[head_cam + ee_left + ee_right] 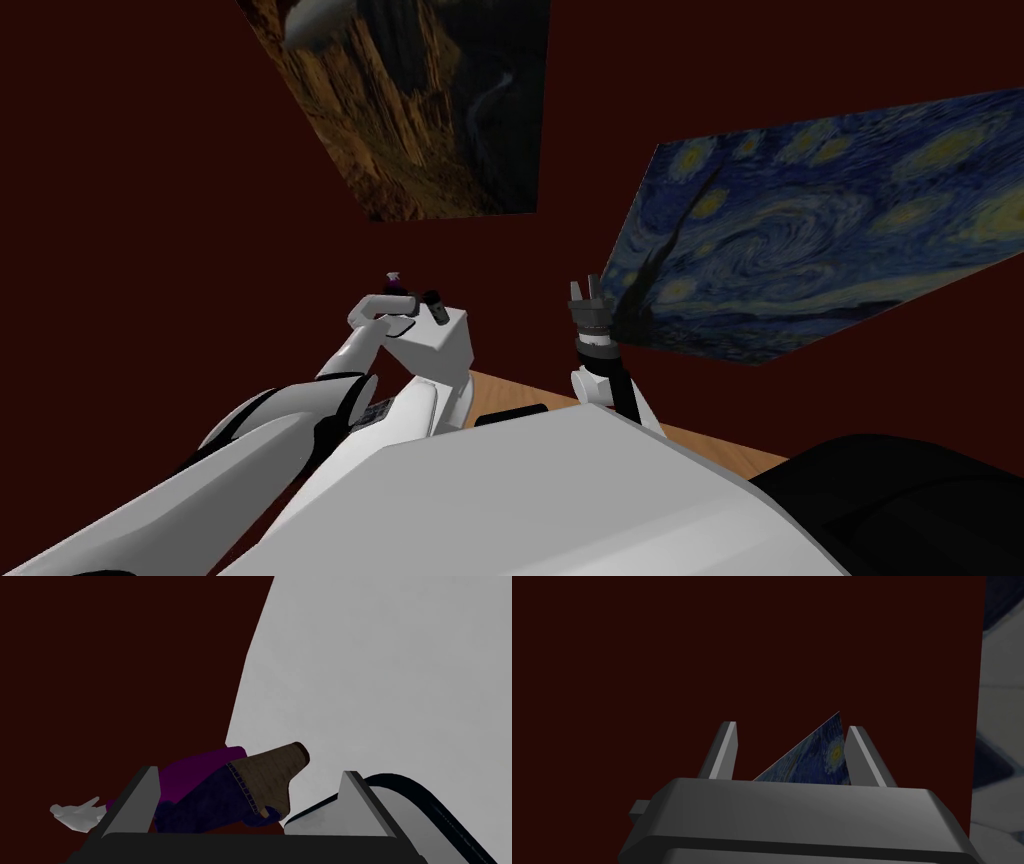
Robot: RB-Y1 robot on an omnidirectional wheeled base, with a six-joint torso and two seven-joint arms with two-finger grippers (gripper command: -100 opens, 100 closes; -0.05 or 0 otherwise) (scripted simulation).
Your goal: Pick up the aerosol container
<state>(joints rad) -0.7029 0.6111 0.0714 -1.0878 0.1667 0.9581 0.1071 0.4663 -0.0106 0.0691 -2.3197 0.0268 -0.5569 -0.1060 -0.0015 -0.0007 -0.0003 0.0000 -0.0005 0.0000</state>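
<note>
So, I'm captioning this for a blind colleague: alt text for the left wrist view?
The left gripper has its jaws wide apart, with the aerosol container, purple and dark blue with a brownish end, lying across between them. Behind are a dark red wall and a light grey surface.

Aerosol container (210, 796): lies crosswise between the jaws of the left gripper (250, 771). Its nozzle (75, 816) end passes behind one jaw; the opposite end stops short of the other jaw.
Right gripper (792, 726): well apart, to the right of the left gripper's jaws.
Wooden surface (520, 392): below both grippers.
</note>
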